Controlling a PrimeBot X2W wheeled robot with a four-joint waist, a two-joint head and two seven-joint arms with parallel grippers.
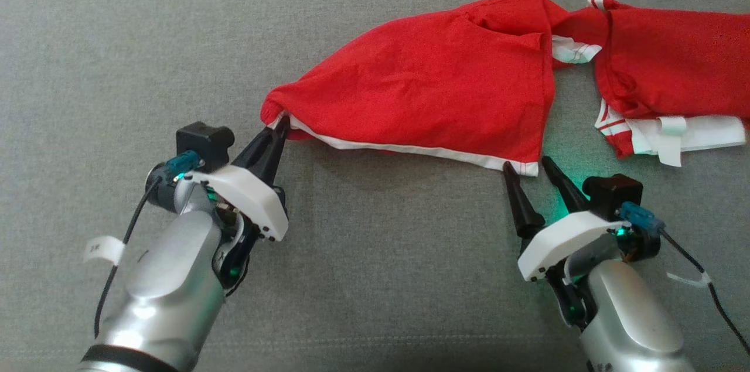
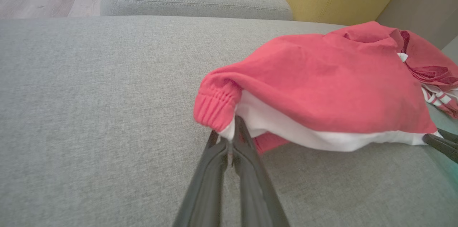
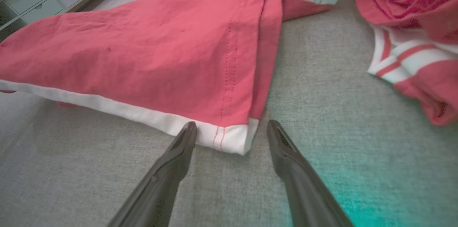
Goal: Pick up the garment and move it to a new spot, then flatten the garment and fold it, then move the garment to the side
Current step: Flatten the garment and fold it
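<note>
One grey sofa (image 1: 375, 278) carries one red, white-trimmed garment (image 1: 433, 91), lying twisted across its far half. Two grippers: the left (image 1: 280, 126) pinches the garment's elastic corner; the right (image 1: 526, 163) has its fingers spread astride the hem corner.

Your left gripper (image 1: 280, 126) has its two fingers pressed together on a corner of the garment (image 1: 422, 85). Your right gripper (image 1: 527, 165) holds its fingers spread apart, pointing up and slightly left.
</note>
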